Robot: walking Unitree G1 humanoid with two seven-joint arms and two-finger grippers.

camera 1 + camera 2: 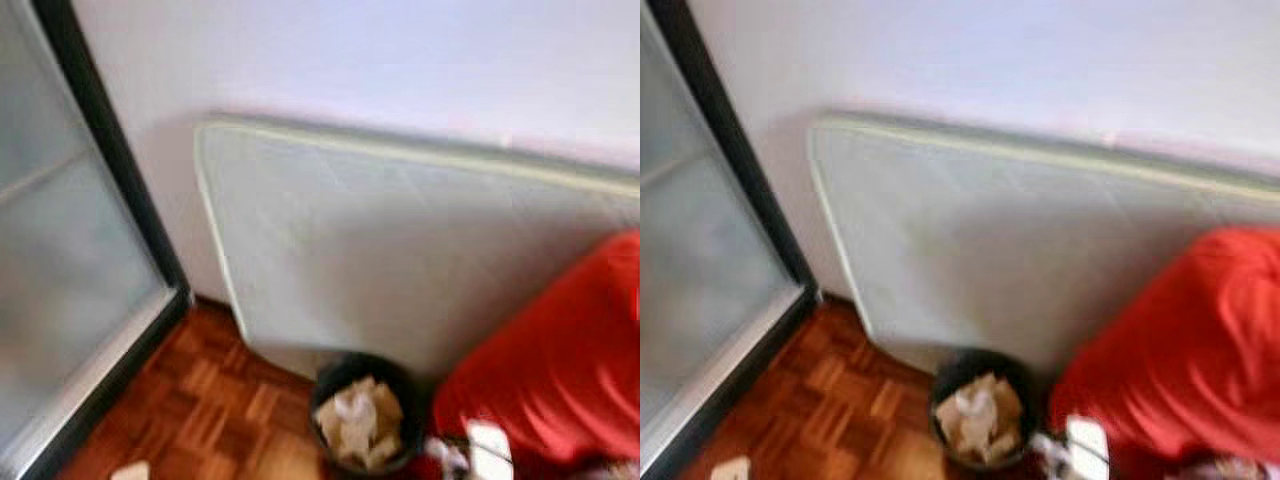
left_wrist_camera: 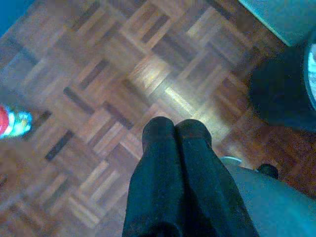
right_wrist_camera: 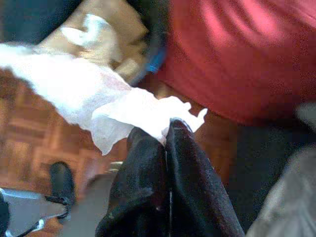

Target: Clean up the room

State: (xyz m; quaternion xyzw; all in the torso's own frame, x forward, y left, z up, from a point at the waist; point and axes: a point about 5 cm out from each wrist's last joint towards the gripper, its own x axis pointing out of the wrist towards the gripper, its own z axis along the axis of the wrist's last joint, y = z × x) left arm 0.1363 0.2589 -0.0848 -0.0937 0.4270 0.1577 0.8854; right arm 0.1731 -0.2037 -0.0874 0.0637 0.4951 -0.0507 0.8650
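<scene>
Right gripper [image 3: 165, 136] clamped on white tissue [image 3: 94, 98], near black bin [image 1: 362, 412] (paper-filled); left gripper [image 2: 175, 131] closed, empty.

The head stereo pair looks forward and down from standing height toward a wall corner, framing a pale mattress [image 1: 420, 260], a black bin [image 1: 362, 412] and a red fabric mass [image 1: 1185, 350]. Both eye views share this scene, slightly offset sideways and blurred. The left wrist view faces down on the parquet floor [image 2: 98, 98] from mid height. The right wrist view sits close above the bin and red fabric.
</scene>
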